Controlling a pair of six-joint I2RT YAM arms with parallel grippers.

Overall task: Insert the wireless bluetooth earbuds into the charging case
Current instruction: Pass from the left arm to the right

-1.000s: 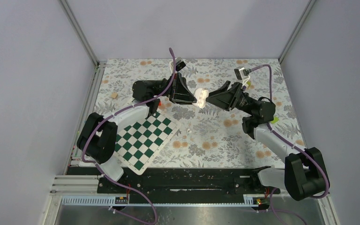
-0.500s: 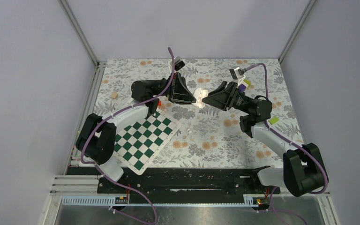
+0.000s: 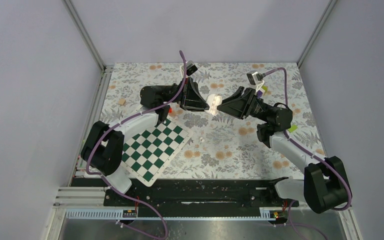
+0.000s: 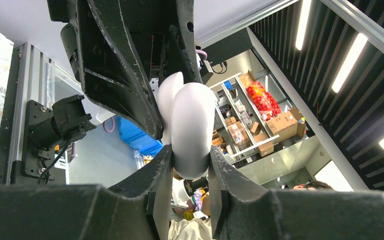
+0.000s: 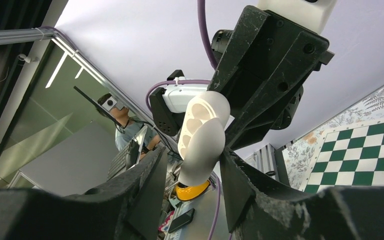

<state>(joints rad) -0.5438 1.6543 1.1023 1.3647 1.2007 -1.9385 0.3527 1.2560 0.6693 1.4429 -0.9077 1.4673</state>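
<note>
Charging case (image 3: 213,103), upper centre, is held by left hand (image 4: 190,152) and flanked by right hand (image 5: 194,155), grip untellable; handover judged underway, firm closure needed next.

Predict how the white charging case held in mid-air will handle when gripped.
The charging case looks glossy and rounded, so it may slip in the left gripper. It is probably rigid: it shows no denting where gripped. Its open half could swing on the hinge.
</note>
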